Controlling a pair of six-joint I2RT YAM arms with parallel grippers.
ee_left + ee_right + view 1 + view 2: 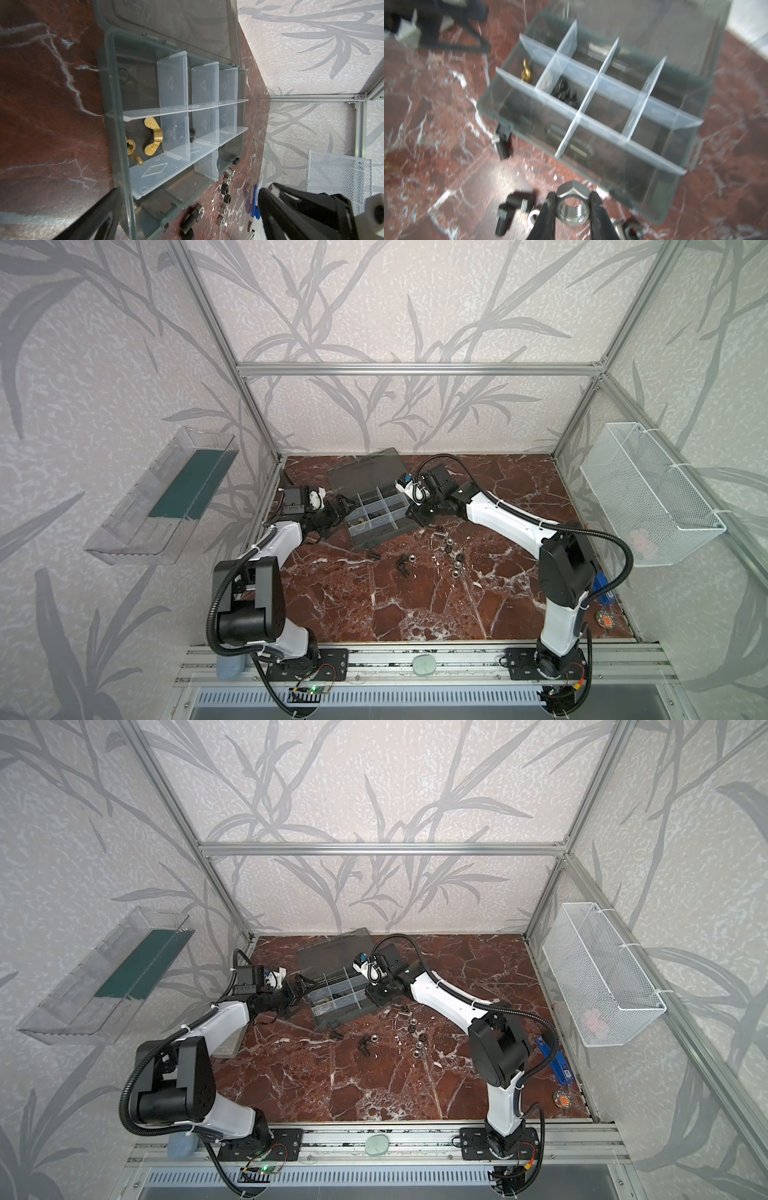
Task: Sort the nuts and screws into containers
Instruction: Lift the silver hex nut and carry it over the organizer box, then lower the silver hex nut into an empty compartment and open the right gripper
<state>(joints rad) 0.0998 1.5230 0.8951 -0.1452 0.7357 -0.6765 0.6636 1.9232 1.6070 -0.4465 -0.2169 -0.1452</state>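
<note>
The dark grey organizer case (376, 510) lies with its lid open, and clear dividers form its containers (174, 83). One cell holds brass wing nuts (152, 138); another holds black pieces (565, 93). My right gripper (572, 196) is shut on a silver nut (572, 209), well above the table at the case's near right side (419, 517). My left gripper (345, 505) stands open at the case's left end, its fingers either side of the case's corner (190, 190) and holding nothing. Loose black screws (402, 564) and nuts (451, 556) lie on the marble in front of the case.
The smoky lid (365, 468) lies flat behind the case. One black screw (502, 149) rests against the case's front wall. A white wire basket (648, 493) hangs on the right wall and a clear tray (162, 497) on the left wall. A blue item (602, 585) lies to the right of the right arm.
</note>
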